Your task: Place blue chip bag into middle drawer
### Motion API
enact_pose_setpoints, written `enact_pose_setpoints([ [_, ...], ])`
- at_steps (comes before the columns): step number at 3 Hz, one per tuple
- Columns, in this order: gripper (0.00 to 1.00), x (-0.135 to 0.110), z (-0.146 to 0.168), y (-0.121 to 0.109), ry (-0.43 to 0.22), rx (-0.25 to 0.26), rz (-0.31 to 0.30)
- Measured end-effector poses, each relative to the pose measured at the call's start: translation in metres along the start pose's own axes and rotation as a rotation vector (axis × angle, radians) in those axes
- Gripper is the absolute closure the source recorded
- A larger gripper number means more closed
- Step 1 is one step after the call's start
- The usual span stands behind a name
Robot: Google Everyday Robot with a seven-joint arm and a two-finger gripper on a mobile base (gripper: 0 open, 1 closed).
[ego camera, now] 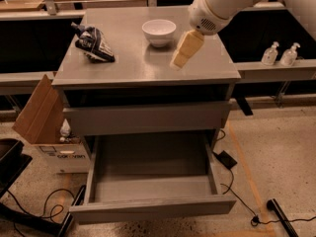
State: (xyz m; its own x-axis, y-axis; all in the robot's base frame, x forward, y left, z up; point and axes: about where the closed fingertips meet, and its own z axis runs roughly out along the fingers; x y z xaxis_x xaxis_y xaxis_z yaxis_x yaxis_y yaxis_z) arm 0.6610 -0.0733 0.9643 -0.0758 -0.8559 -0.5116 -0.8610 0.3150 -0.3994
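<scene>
The blue chip bag (pixel 94 44) lies crumpled on the left part of the grey cabinet top (pixel 128 63). The middle drawer (pixel 150 181) is pulled out wide and shows a bare grey inside. My gripper (pixel 177 60), with tan fingers pointing down and left, hangs over the right part of the cabinet top, just right of the white bowl (pixel 158 32) and well to the right of the bag. It holds nothing.
A closed grey drawer front (pixel 148 117) sits above the open one. A cardboard box (pixel 42 117) stands on the floor at the left. Two pump bottles (pixel 279 53) stand on a ledge at the right. Cables (pixel 232 181) lie on the floor.
</scene>
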Motion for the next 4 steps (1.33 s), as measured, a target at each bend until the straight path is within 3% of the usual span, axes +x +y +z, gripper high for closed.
enact_pose_setpoints([
  [2, 0.00, -0.098, 0.106, -0.047, -0.167, -0.046, -0.119],
  [3, 0.00, -0.150, 0.150, -0.063, -0.231, -0.043, -0.144],
  [4, 0.00, -0.202, 0.190, -0.065, -0.244, -0.034, -0.129],
])
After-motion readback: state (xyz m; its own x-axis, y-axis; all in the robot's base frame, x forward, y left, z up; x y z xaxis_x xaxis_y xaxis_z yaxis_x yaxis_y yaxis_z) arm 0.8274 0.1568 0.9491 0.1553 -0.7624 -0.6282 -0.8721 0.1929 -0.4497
